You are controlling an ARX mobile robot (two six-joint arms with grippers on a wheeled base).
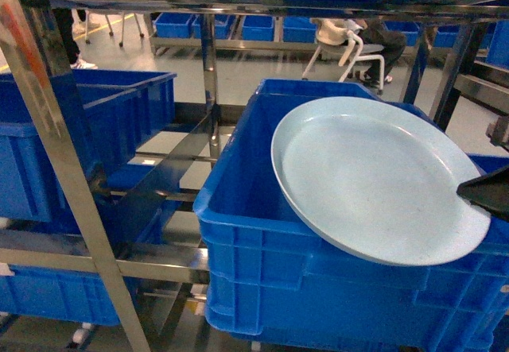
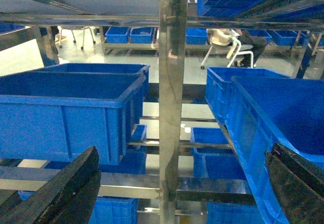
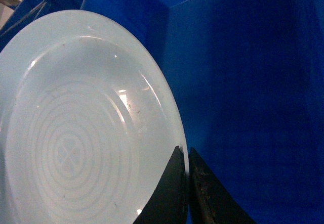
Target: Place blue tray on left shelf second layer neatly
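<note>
The blue tray (image 1: 374, 179) is up in the air, tilted, over a big blue crate (image 1: 262, 233) on the right side of the steel shelf (image 1: 208, 66). Its near edge hangs out past the crate's front wall. The right gripper (image 3: 187, 183) pinches the tray's rim at the right edge. In the right wrist view its two dark fingers (image 3: 169, 193) squeeze the thin rim between them, and rings show on the tray's face. Behind the tray is the dark blue inside of the crate.

In the left wrist view the left gripper (image 2: 177, 193) is spread wide with nothing in it. One dark finger (image 2: 61, 193) is at the bottom left and the other is at the bottom right. It points at a shiny upright post (image 2: 169, 107) in the middle of the shelf.

Another blue crate (image 1: 71, 137) sits on the left side of the shelf. More blue crates (image 2: 121, 34) stand on the floor far behind. A white chair (image 1: 343, 46) stands back there too, with someone sitting on it.
</note>
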